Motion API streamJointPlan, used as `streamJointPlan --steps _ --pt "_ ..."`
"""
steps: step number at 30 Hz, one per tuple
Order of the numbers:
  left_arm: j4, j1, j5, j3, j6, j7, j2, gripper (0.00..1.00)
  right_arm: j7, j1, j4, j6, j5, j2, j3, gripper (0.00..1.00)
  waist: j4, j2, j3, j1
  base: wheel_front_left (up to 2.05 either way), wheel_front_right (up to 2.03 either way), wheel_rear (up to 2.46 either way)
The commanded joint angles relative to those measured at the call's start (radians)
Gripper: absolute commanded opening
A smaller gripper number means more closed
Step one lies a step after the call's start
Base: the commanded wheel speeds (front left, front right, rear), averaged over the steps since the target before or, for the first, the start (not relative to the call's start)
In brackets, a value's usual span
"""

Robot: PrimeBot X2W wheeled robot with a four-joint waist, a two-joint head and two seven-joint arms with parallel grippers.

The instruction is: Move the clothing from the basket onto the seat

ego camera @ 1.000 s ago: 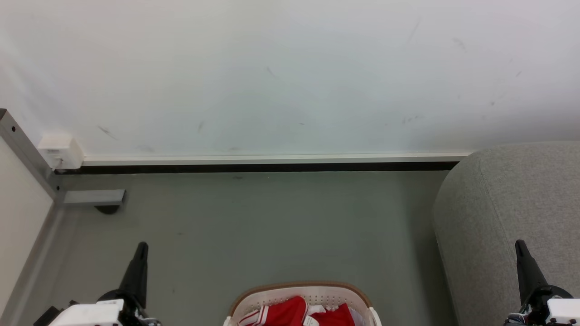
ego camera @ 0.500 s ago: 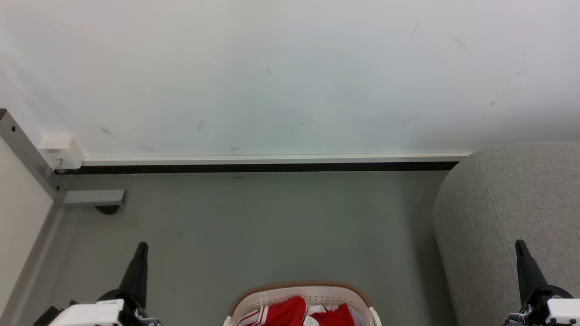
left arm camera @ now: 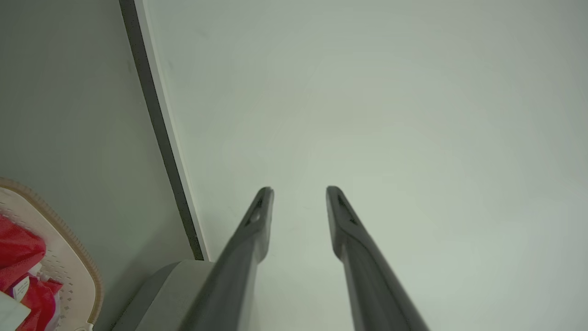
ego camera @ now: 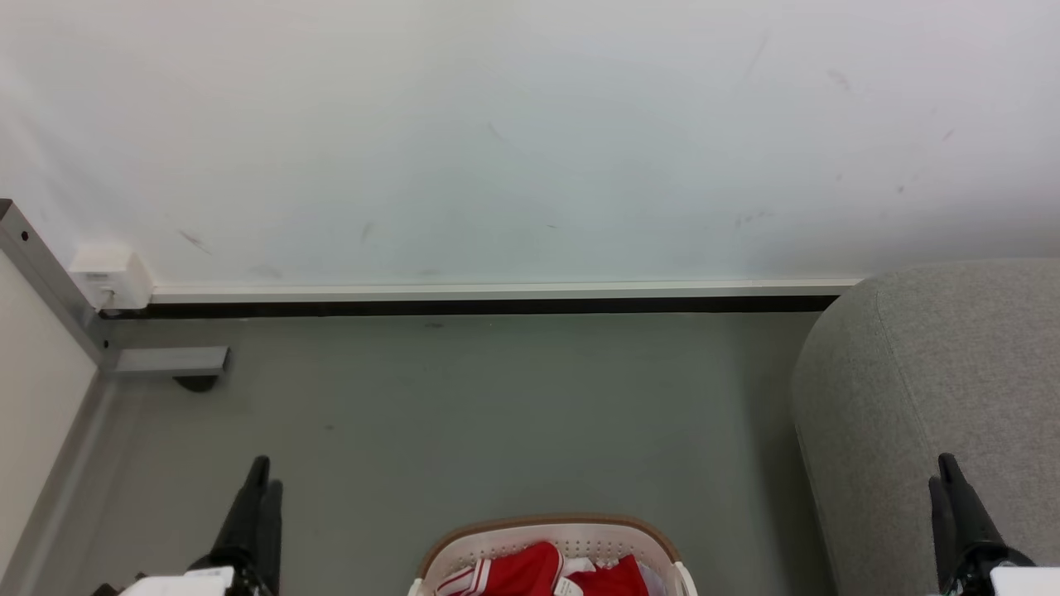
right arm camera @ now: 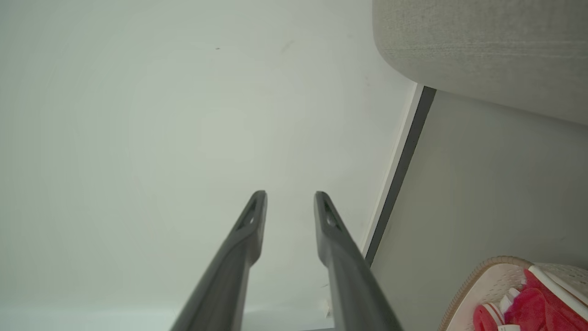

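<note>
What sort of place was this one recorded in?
Likely an indoor room staged as a living space, perhaps a lab: a scuffed white wall meets a plain grey floor at a baseboard. A grey upholstered seat stands at the right, and a laundry basket holds red clothing.

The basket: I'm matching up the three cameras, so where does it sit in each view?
Head view: the basket is at bottom centre, cut off by the lower edge.
Left wrist view: it is in the lower left corner.
Right wrist view: it is in the lower right corner.
Shared landmark: the dark skirting strip where the wall meets the floor.
</note>
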Motion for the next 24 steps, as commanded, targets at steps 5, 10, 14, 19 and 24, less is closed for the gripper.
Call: streamJointPlan --steps 5,10,14,19,24 --pt "0.005 0.008 0.011 -0.018 0.007 -0.019 -0.001 1.00 -0.020 0.017 0.002 0.000 -0.013 0.002 0.011 1.00 0.000 0.0000 0.000 0.0000 0.00 0.00 0.00" --pt "0.004 0.008 0.048 -0.043 0.018 -0.045 0.004 1.00 -0.046 0.027 -0.013 0.000 -0.068 0.002 0.016 1.00 0.001 0.0000 -0.001 0.0000 0.00 0.00 0.00" --pt "0.002 0.007 0.100 -0.058 0.030 -0.064 0.008 1.00 -0.065 0.035 -0.036 0.000 -0.152 0.001 0.020 1.00 0.001 0.0000 -0.001 0.0000 0.00 0.00 0.00" --pt "-0.006 0.010 0.190 -0.071 0.041 -0.087 0.011 1.00 -0.087 0.045 -0.070 0.000 -0.273 0.000 0.027 1.00 0.002 0.0000 -0.001 0.0000 0.00 0.00 0.00" --pt "-0.013 0.015 0.297 -0.078 0.050 -0.109 0.013 1.00 -0.109 0.056 -0.103 0.000 -0.413 0.000 0.041 1.00 0.003 0.0000 -0.002 0.0000 0.00 0.00 0.00"
